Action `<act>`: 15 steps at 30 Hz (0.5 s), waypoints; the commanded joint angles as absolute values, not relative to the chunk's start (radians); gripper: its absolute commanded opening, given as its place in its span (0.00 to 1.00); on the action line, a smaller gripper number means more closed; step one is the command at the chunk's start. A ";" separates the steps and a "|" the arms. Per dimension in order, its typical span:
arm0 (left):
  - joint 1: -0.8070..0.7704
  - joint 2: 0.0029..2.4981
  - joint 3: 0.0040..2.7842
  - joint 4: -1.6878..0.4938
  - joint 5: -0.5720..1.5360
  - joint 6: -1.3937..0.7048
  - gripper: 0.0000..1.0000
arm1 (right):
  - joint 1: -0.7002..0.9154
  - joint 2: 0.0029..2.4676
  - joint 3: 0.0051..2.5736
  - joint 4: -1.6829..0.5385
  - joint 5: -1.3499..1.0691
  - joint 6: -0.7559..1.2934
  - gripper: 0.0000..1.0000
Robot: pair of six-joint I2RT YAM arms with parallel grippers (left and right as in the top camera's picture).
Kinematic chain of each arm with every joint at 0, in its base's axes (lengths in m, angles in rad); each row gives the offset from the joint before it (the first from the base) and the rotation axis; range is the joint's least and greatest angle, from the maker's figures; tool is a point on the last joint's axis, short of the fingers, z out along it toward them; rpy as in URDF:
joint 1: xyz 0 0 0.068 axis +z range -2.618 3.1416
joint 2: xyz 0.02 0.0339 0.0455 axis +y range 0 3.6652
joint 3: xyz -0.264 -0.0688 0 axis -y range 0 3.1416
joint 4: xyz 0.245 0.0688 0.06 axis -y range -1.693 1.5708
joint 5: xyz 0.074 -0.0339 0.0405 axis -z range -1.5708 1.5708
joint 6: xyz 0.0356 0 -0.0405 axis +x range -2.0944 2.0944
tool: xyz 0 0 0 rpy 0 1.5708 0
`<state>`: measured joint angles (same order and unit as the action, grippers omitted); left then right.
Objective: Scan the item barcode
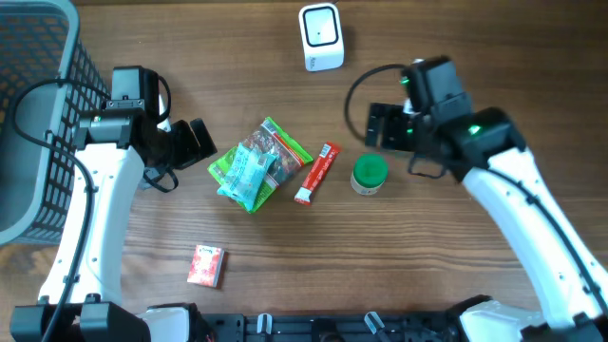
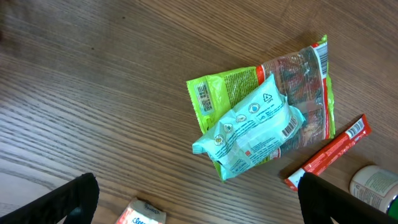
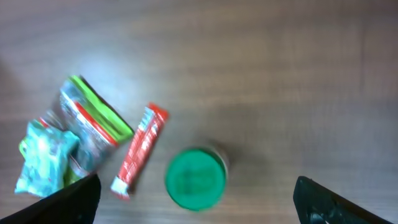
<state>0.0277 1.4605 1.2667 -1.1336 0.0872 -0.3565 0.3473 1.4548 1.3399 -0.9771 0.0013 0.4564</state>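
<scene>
Overhead: grey basket (image 1: pixel 84 66) left, green-lidded jar (image 1: pixel 369 174) right

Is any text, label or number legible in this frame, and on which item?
No wording can be quoted.
Teal packet: barcode and round symbols, print too small.
Green packet: barcode, print too small.
Red stick: white lettering, too small.
Small red box: script cut off, unreadable.
Green-lidded jar: label too small.

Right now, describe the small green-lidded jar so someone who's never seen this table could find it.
Start at the white box-shaped scanner at the far side of the wooden table. Come toward the robot and slightly right: the round green-lidded jar stands just right of the long red stick packet. It is the only round item; its neighbours are flat packets.
</scene>
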 commanded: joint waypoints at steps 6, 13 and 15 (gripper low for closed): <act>0.031 1.462 1.266 -1.134 0.095 -0.344 1.00 | 0.286 1.508 1.348 -0.973 -0.221 0.375 1.00; 0.031 1.462 1.266 -1.134 0.095 -0.344 1.00 | 0.333 1.575 1.337 -0.997 -0.186 0.315 1.00; 0.031 1.462 1.266 -1.134 0.096 -0.344 1.00 | 0.347 1.618 1.325 -0.995 -0.141 0.314 1.00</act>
<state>0.0277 1.4605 1.2667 -1.1332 0.0872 -0.3565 0.3237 1.5452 1.3396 -0.9932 -0.1860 0.3508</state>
